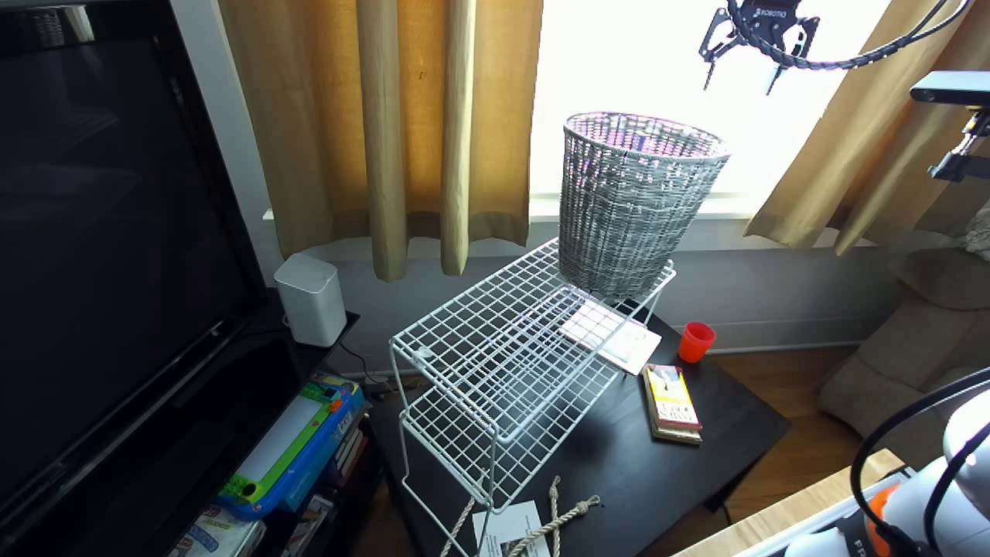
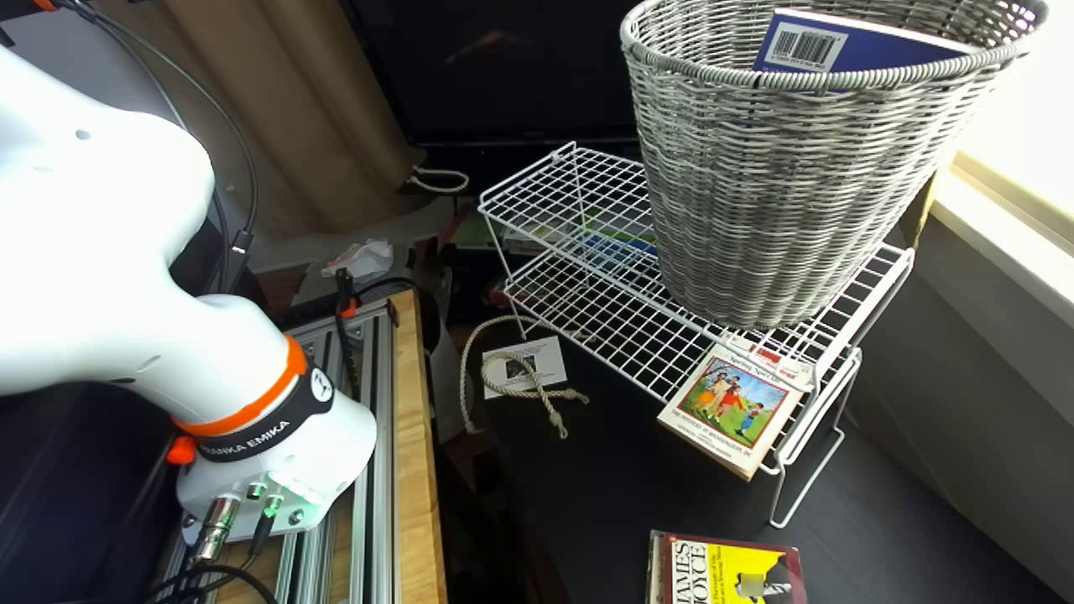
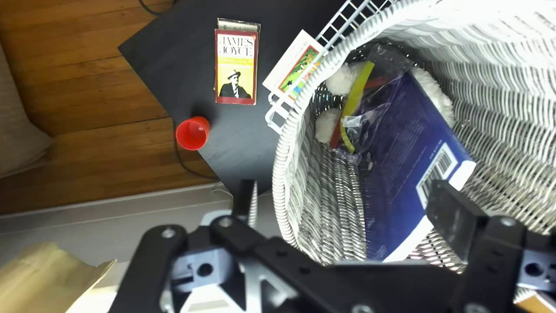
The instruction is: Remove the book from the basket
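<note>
The claw [image 1: 739, 85] hangs above the grey basket [image 1: 626, 205], its 2 fingers [image 3: 451, 217] spread wide, holding nothing. The blue book [image 3: 397, 165] stands tilted inside the basket, which sits on a white wire rack [image 1: 495, 356] on the black worktop [image 1: 665, 480].

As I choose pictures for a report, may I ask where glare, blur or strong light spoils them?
In both exterior views, the window is overexposed; in an exterior view, a purple tint shows on the basket near its rim; in the wrist view, the jaws look blurred, the basket's inner wall is partly washed out, and the fine print on the book is unreadable.
</note>
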